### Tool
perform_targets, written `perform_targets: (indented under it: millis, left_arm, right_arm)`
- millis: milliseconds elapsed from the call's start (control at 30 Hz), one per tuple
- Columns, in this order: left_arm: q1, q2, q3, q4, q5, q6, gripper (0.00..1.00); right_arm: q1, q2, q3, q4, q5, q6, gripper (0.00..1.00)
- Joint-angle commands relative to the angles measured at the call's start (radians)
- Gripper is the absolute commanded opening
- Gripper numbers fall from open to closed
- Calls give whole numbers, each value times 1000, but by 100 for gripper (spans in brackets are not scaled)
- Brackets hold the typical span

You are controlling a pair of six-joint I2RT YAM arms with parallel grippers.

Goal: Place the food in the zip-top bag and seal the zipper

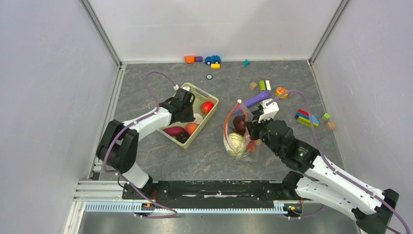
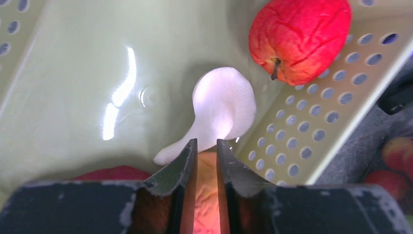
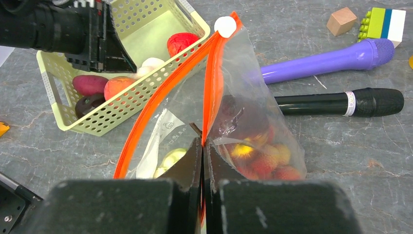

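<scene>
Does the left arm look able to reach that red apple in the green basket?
Probably yes. The left arm's jaws hang inside the basket, and the red apple lies uncovered by its wall just past the white mushroom, nothing lying over it.

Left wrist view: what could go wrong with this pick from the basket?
The left jaws stand narrow at the white mushroom's thin stem, with a peach piece underneath; they may slip off or pinch the wrong piece. The right jaws pinch the zip-top bag only at its zipper; the mouth could sag.
</scene>
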Motion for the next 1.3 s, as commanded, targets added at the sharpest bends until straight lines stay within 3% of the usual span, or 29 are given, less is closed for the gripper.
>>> perform_targets:
  millis: [0, 100, 333, 433, 667, 1167, 1267]
  left_arm:
    - [-1, -112, -9, -16, -49, 16, 24]
    - [0, -155, -23, -12, -76, 14, 22]
    - [0, -188, -40, -55, 25, 72, 52]
    - [0, -197, -82, -63, 65, 83, 59]
    - [0, -111, -92, -56, 136, 96, 64]
    - [-2, 27, -40, -29, 185, 88, 63]
    - [-5, 33, -47, -29, 195, 86, 59]
  right_arm:
    - [-5, -11, -6, 19, 32, -9, 0]
    - [-5, -9, -5, 21, 27, -9, 0]
    - [-8, -5, -5, 20, 25, -6, 0]
    - [-8, -6, -6, 20, 30, -5, 0]
    - [-8, 4, -6, 21, 34, -2, 0]
    - [-14, 7, -10, 25, 55, -4, 0]
    - [-14, 3, -14, 29, 52, -3, 0]
